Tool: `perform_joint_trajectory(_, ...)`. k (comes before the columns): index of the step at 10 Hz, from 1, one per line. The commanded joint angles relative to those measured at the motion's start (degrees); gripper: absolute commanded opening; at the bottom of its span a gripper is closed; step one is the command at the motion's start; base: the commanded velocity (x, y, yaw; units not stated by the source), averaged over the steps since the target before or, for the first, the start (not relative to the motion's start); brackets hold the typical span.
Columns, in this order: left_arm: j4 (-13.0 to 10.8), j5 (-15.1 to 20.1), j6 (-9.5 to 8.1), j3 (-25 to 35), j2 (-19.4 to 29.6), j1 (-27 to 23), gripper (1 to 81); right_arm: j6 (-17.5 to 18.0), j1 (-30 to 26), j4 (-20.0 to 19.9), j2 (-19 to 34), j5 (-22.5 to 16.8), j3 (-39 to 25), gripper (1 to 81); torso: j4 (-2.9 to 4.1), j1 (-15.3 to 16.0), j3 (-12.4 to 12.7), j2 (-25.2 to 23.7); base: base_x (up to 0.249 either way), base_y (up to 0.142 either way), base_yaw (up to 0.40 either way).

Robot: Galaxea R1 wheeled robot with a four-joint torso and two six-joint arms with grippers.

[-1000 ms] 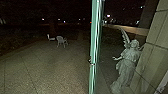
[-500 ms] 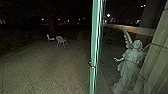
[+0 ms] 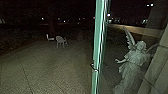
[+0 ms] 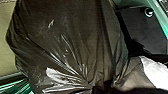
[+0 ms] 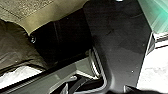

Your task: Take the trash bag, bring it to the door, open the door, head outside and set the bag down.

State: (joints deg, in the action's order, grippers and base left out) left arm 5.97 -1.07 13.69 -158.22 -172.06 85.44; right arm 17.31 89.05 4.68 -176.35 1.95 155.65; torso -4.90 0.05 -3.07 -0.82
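The trash bag [image 4: 72, 37], dark and glossy, is large in the left wrist view. Its folds draw together at my left gripper [image 4: 101, 88], a dark shape shut on the gathered plastic. Part of the same bag [image 5: 15, 47] appears in the right wrist view, beside the robot's dark plate. In the head view the glass door [image 3: 98, 47] stands edge-on with a greenish edge and a small metal handle [image 3: 94, 67]. Paved ground [image 3: 50, 70] stretches out to the left of it.
A pale winged statue [image 3: 133, 63] stands right of the door edge, beside a stone wall [image 3: 156, 72]. Farther out on the paving are a light chair [image 3: 60, 41] and another pale seat [image 3: 50, 38]. Distant lights dot the dark background.
The head camera has moved, so the door edge and statue appear farther right and the door handle lower. The chairs stay at nearly the same spot in the view.
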Motion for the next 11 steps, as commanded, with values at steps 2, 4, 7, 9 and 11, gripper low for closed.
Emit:
perform_joint_trajectory(2, 0.09, 3.18, 0.29, -0.07, 0.22, -2.95, 1.0, -0.17, -2.43, 0.15, -0.26, -3.01, -0.36, 81.1, 0.0, 0.02, 0.0, 0.02, 0.133, 0.0, 0.0)
perform_joint_trajectory(4, 0.09, 3.18, 0.28, -0.07, 0.22, -2.95, 1.0, -0.17, -2.34, 0.06, -0.26, -3.01, -0.36, 81.1, 0.0, 0.06, 0.0, 0.05, 0.133, 0.0, 0.0)
perform_joint_trajectory(7, 0.0, 3.18, 0.28, -0.07, 0.22, -2.87, 1.0, -0.17, -2.17, 0.06, -0.34, -3.01, -0.36, 81.1, 0.0, 0.05, 0.0, 0.02, 0.133, 0.0, 0.0)
perform_joint_trajectory(9, 0.0, 3.18, 0.28, -0.07, 0.22, -2.95, 1.0, -0.17, -2.43, 0.15, -0.34, -3.01, -0.36, 81.1, 0.0, 0.06, 0.0, 0.02, 0.133, 0.0, 0.0)
perform_joint_trajectory(11, 0.01, 3.18, 0.29, -0.07, 0.22, -2.95, 1.0, -0.17, -2.43, 0.15, -0.34, -3.01, -0.36, 81.1, 0.0, 0.05, 0.0, 0.02, 0.133, 0.0, 0.0)
